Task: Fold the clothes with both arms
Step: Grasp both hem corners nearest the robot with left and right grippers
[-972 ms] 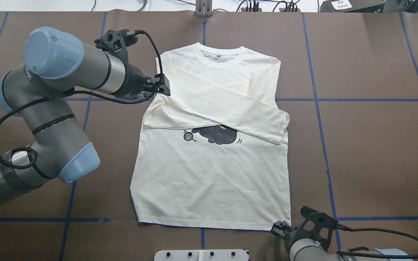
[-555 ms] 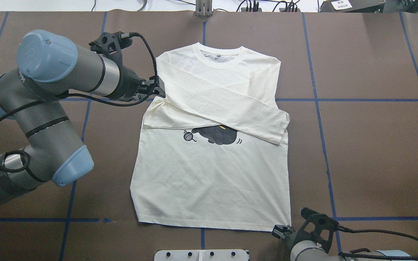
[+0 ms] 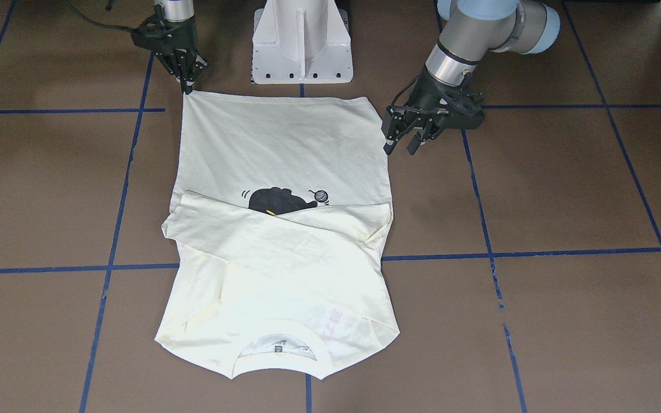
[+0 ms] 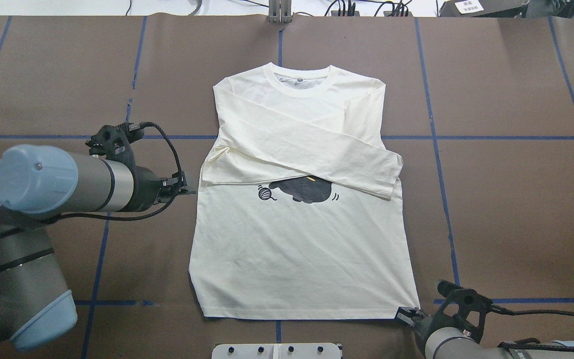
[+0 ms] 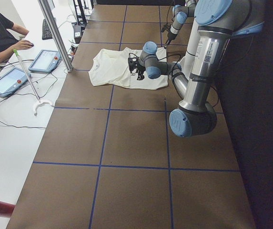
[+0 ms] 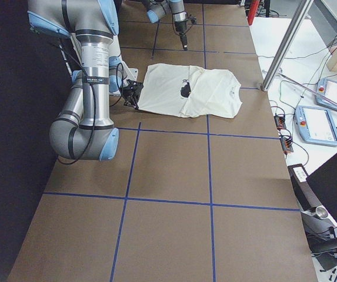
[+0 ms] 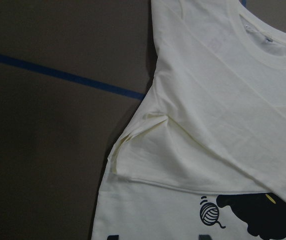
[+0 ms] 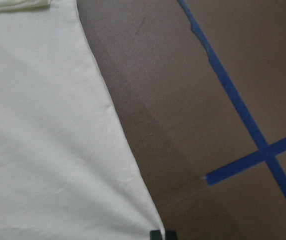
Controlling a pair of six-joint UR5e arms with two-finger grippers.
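Brown table (image 4: pixel 516 209), blue tape grid (image 4: pixel 516 137); cream T-shirt (image 4: pixel 302 259) lay flat. Left gripper (image 3: pixel 399 146) spread apart beside it; right gripper (image 3: pixel 187 86) pinched its hem corner. Operator (image 5: pixel 0 31) sat alongside

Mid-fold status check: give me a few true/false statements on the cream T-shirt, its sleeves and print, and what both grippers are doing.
1. The pale cream long-sleeved T-shirt lies flat with both sleeves folded across its chest. True.
2. The black two-finger left gripper is clamped on the ribbed collar. False: it is open beside the shirt's side edge, holding nothing.
3. The black right gripper is shut on a hem corner. True.
4. The black cat print is fully covered. False: part of it shows below the upper sleeve.
5. The collar lies nearest the white pedestal. False: the hem does.
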